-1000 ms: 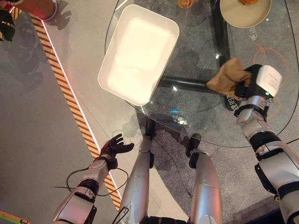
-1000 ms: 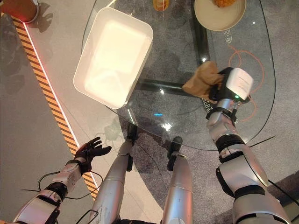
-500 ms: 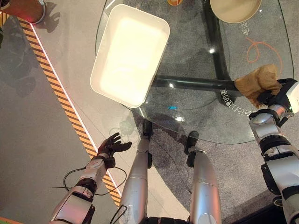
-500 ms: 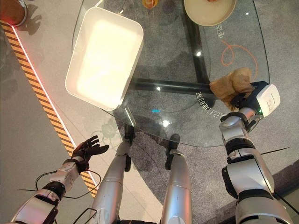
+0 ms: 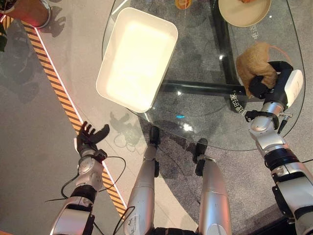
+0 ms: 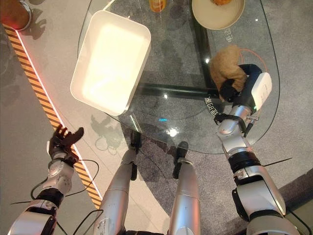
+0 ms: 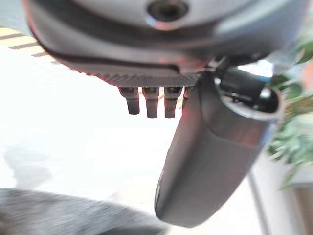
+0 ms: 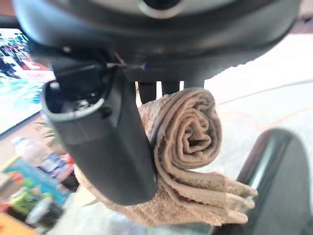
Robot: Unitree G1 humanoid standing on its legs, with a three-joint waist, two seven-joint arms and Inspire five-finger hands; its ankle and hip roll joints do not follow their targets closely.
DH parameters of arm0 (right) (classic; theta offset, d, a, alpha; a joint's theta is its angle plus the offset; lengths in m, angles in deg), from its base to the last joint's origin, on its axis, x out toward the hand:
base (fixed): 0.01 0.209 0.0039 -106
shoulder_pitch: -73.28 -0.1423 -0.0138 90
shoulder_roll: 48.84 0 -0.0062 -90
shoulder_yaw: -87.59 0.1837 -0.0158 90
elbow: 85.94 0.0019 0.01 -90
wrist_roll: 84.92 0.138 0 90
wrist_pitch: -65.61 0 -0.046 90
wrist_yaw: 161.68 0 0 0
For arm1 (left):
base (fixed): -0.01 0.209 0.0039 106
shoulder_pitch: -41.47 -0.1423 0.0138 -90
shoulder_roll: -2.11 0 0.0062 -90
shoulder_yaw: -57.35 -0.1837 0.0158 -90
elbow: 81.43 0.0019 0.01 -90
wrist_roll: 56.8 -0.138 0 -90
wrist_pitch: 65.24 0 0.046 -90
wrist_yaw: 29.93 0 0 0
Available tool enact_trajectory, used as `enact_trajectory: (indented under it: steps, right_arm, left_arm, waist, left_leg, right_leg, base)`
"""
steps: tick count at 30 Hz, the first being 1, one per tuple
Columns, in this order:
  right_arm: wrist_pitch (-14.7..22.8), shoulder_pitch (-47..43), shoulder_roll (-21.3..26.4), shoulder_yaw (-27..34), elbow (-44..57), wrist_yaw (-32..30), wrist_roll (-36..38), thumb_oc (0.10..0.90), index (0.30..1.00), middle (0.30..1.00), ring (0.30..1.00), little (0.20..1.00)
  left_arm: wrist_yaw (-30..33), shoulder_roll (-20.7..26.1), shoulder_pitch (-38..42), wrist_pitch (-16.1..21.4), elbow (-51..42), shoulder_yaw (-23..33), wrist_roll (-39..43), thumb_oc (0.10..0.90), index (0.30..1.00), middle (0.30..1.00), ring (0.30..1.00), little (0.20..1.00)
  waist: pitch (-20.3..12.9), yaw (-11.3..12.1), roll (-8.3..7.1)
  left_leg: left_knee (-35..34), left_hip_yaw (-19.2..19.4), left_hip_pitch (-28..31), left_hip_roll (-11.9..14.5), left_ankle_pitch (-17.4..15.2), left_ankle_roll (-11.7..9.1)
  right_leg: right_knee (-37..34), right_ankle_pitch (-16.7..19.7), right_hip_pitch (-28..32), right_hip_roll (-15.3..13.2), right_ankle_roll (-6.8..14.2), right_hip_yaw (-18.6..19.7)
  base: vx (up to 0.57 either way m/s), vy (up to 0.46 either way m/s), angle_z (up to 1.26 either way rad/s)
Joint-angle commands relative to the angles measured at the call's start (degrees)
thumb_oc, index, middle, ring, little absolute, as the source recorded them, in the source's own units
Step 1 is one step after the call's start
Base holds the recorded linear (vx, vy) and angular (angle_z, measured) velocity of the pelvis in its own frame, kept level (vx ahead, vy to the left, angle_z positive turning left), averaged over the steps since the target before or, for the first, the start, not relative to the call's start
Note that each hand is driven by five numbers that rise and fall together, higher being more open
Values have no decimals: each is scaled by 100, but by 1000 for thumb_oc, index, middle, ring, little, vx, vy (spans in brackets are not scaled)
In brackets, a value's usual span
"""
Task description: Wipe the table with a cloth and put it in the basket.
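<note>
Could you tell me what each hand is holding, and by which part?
The right hand clasps the bunched brown cloth around its rolled middle. The left hand holds nothing.

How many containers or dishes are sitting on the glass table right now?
3, maybe more past the frame. The white basket lies at the table's left edge, a round beige bowl holding food at the far right, and an orange item, cut off, at the far edge between them.

1. A round glass table [image 5: 195, 122] stands on a dark crossed frame [image 5: 195, 88], seen through the top.
2. The floor [image 5: 29, 127] is smooth grey, with speckled grey carpet [image 5: 244, 171] under the table.
3. An orange-and-black striped line [image 5: 63, 93] with a glowing strip beside it crosses the floor diagonally.
4. Green plant leaves [image 7: 293, 122] show at one side.
</note>
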Motion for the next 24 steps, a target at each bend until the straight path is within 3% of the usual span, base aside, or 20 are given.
enact_trajectory:
  steps: [1, 13, 18, 24]
  right_arm:
    - [581, -260, 162, 470, 900, -560, -324, 100, 300, 300, 300, 200]
    - [726, 77, -186, 883, 2294, -341, -863, 100, 300, 300, 300, 200]
    - [738, 274, -397, 1046, 2777, -282, -1124, 100, 300, 300, 300, 200]
    - [845, 386, -557, 1196, 3345, -46, -1420, 100, 300, 300, 300, 200]
  left_arm:
    - [299, 506, 145, 681, -199, 443, 154, 800, 900, 900, 900, 900]
    - [54, 529, 345, 1456, -1523, 841, 210, 800, 900, 900, 900, 900]
    - [-23, 229, 255, 1384, -2426, 839, -53, 800, 900, 900, 900, 900]
    - [-863, -40, 55, 735, -3403, 642, 381, 800, 900, 900, 900, 900]
  waist:
    - [-129, -96, -178]
    - [-129, -151, -203]
    - [-129, -129, -216]
    - [-129, -114, -230]
  left_leg:
    - [654, 278, 240, -216, -1050, 299]
    - [692, 368, 203, -165, -1086, 254]
    - [659, 381, 234, -171, -1092, 262]
    - [606, 402, 293, -174, -1078, 280]
  right_leg:
    - [-889, 525, 305, 249, 114, 88]
    - [-906, 457, 327, 271, 95, 129]
    - [-958, 472, 385, 275, 113, 118]
    - [-1044, 513, 487, 263, 143, 82]
  base:
    - [-36, -7, 0]
    - [-5, 1, 0]
    - [0, 0, 0]
    - [0, 0, 0]
